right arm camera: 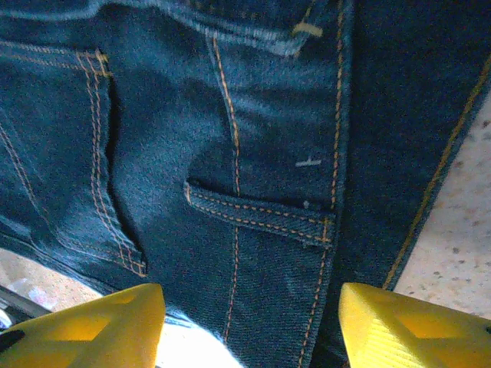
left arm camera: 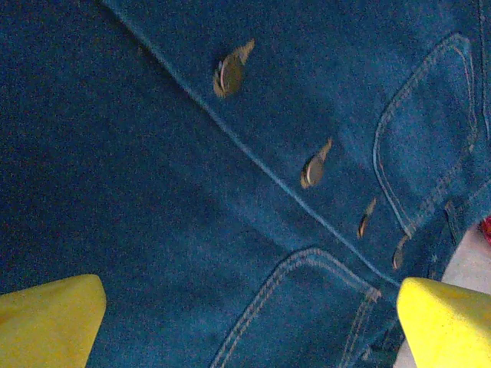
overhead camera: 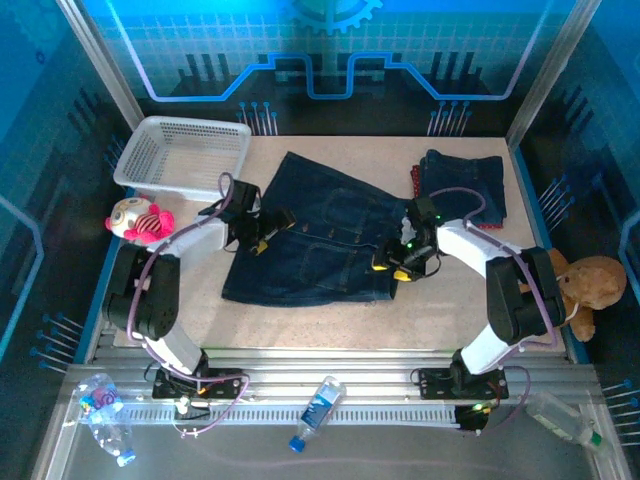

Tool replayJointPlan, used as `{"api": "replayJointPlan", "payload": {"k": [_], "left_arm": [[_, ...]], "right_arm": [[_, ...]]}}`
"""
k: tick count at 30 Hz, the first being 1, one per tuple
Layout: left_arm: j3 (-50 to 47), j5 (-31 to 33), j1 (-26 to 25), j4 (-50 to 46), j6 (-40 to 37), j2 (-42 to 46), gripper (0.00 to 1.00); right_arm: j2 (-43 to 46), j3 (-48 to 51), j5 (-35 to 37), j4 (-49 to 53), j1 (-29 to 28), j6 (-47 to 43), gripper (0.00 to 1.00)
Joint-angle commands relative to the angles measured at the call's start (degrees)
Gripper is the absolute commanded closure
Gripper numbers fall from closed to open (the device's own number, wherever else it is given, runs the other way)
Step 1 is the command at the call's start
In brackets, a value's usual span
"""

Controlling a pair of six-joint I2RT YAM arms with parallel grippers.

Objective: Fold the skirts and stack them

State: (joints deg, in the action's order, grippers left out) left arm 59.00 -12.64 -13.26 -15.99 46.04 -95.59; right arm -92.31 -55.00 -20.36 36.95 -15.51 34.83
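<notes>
Buttons (left arm camera: pixel 311 170) face left pincer (left arm camera: pixel 245 322); belt loop (right arm camera: pixel 257 218), right pincer (right arm camera: pixel 249 322).

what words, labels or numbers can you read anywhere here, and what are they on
No text can be read.
On the water bottle at the near edge: blue label, print too small and blurred.
On the second bottle at the near left: label also blurred.
On the denim skirt: the metal buttons show no legible lettering.

Bare bench (overhead camera: pixel 320 325) lies open in front of the spread denim skirt (overhead camera: pixel 320 240); the basket (overhead camera: pixel 185 155) and folded denim skirt (overhead camera: pixel 465 185) occupy the far corners.
</notes>
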Motion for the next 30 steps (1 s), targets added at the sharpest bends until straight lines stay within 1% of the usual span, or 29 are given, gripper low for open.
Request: {"api": "replayJointPlan", "payload": {"k": [1, 8, 9, 10, 13, 15, 18, 21, 24, 27, 30], "left_arm": [[2.45, 1.55, 0.40, -1.04, -2.41, -1.27, 0.01], [-0.99, 1.60, 1.78, 0.06, -1.80, -1.88, 0.01], [-1.61, 1.56, 1.99, 0.21, -1.59, -1.88, 0.01], [-2.07, 1.41, 2.14, 0.40, -1.49, -1.88, 0.01], [-3.24, 1.83, 2.66, 0.53, -1.72, -1.90, 0.01], [-4.37, 2.69, 3.37, 0.43, -1.74, -2.08, 0.01], [-6.51, 3.00, 4.44, 0.93, -1.95, -2.80, 0.01], [-8.39, 1.77, 4.63, 2.03, -2.57, -3.74, 0.01], [-9.31, 0.11, 4.58, 3.00, -3.35, -4.45, 0.01], [-9.94, -0.19, 4.56, 3.12, -4.23, -4.41, 0.01], [-9.87, -0.08, 4.56, 2.26, -5.40, -4.29, 0.01]], "right_arm": [[-0.48, 1.63, -0.19, 0.28, -1.15, 0.98, 0.38], [-1.73, 3.26, -0.39, -0.31, -3.40, 1.68, 0.39], [-1.84, 3.72, -1.30, -1.08, -3.51, 2.03, 0.41], [-1.82, 4.15, -2.57, -2.01, -3.57, 2.25, 0.45], [-0.32, 4.29, -6.44, -4.11, -3.56, 1.74, 0.68], [3.04, 4.29, -6.99, -3.20, -3.41, 0.77, 0.82], [8.25, 6.81, -6.43, 1.32, -1.94, -1.04, 0.93], [11.99, 10.55, -7.93, 4.14, -0.33, -1.21, 0.99], [12.85, 13.63, -7.16, 7.36, -0.14, -1.09, 1.00], [11.08, 16.07, -3.24, 9.60, 0.35, -0.14, 1.00], [9.12, 16.13, 0.76, 10.24, 0.48, 0.55, 0.99]]}}
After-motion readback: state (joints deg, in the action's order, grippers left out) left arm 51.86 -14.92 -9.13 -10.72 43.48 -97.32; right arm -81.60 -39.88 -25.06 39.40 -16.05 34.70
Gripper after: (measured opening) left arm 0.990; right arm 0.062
